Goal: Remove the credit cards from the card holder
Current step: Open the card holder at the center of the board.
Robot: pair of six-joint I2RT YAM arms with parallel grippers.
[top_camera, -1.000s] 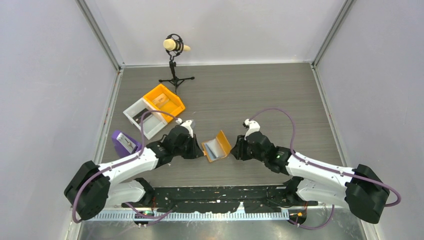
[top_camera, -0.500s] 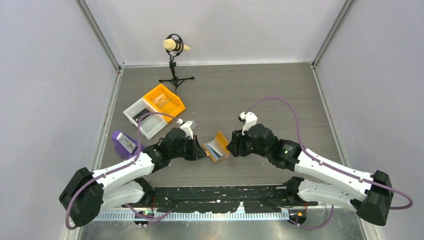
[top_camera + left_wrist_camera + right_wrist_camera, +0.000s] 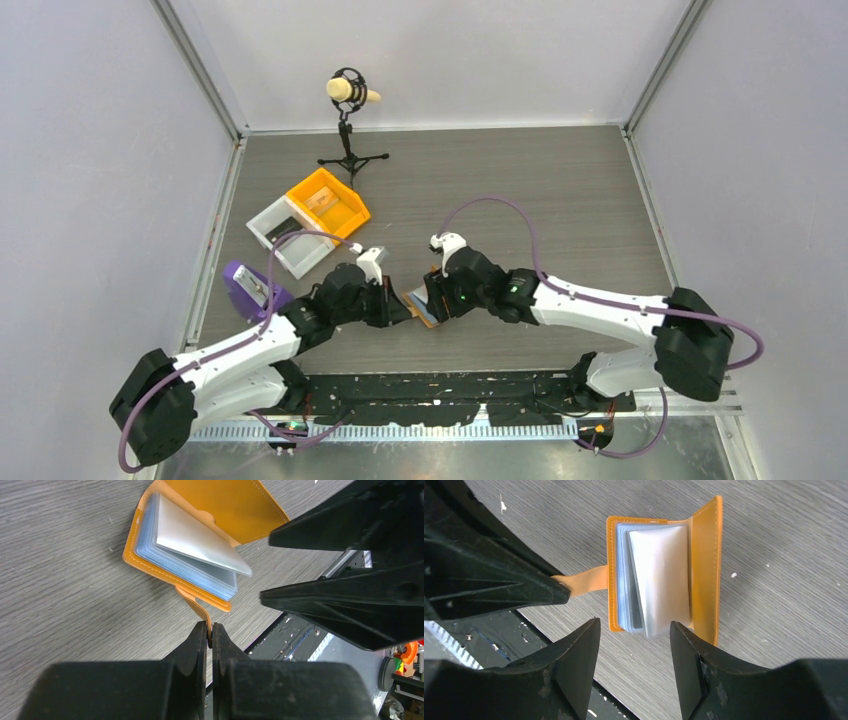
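**Top external view.** The flat orange-tan bifold card holder [image 3: 424,306] is held up above the grey wood-grain table [image 3: 520,190] by the left gripper, near the front edge and just left of centre. It sits between the left gripper [image 3: 398,306] and the right gripper [image 3: 432,300], which meet over it. Most of the card holder is covered by the two grippers. To the far left stand an orange plastic bin [image 3: 328,203] and a white plastic bin [image 3: 288,236]. No card is seen outside the card holder.

**Left wrist view.** The left gripper [image 3: 210,630] is closed tight on the narrow orange closing strap [image 3: 194,602] of the card holder [image 3: 165,565]. The card holder lies open, cover folded back, with its light blue-grey pocket leaves fanned. One silver-grey leaf [image 3: 200,542] is raised above the stack. The right gripper [image 3: 265,569] is parted, its tips just beside the free edge of the leaves.

**Right wrist view.** The jaws of the right gripper [image 3: 634,630] stand moderately wide and hold nothing. They straddle the near end of the leaf stack of the card holder [image 3: 704,565] without visible contact. The strap [image 3: 584,580] is drawn out to the left into the left gripper [image 3: 561,589].

**Progress.** The card holder is opened and anchored. The dark credit cards cannot be made out inside the pockets. Extraction is judged not yet begun; every card is left to be pulled.
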